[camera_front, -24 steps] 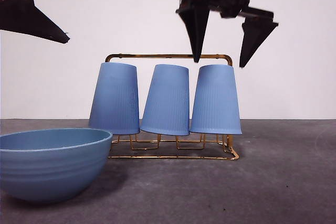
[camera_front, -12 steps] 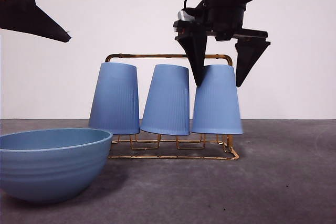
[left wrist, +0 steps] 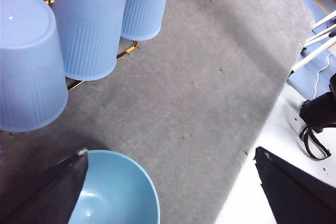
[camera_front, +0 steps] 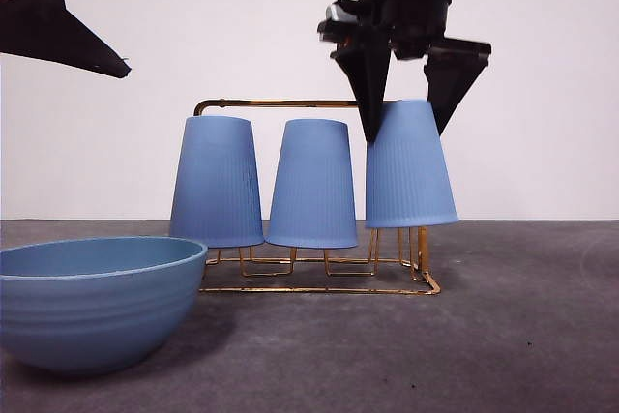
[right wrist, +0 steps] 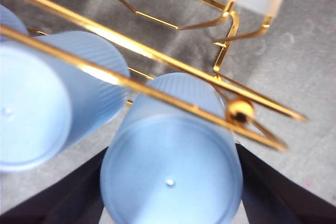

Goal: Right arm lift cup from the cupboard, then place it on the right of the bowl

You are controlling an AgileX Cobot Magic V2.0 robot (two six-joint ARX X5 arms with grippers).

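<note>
My right gripper (camera_front: 406, 132) is shut on the rightmost cup (camera_front: 406, 166), upside down, its mouth raised a little above the other cups' mouths, over the prongs of the gold wire rack (camera_front: 280, 103). In the right wrist view the cup (right wrist: 170, 177) sits between my fingers (right wrist: 68, 198) beneath the rack's top bar (right wrist: 157, 59). Two more cups (camera_front: 217, 181) (camera_front: 311, 184) stay on the rack. The bowl (camera_front: 92, 302) stands at the front left. My left gripper (left wrist: 173, 192) hangs open above the bowl (left wrist: 113, 192), holding nothing.
Grey table (camera_front: 522, 326) stretches to the right of the rack and bowl. The left wrist view shows the table's edge (left wrist: 252, 150) with white floor and cables beyond. The left arm's fingers (camera_front: 58, 31) show at the top left of the front view.
My right gripper came down around the rightmost cup, shut on it and lifted it a little. The other two cups now stand straighter on the rack. The left arm has not moved.
</note>
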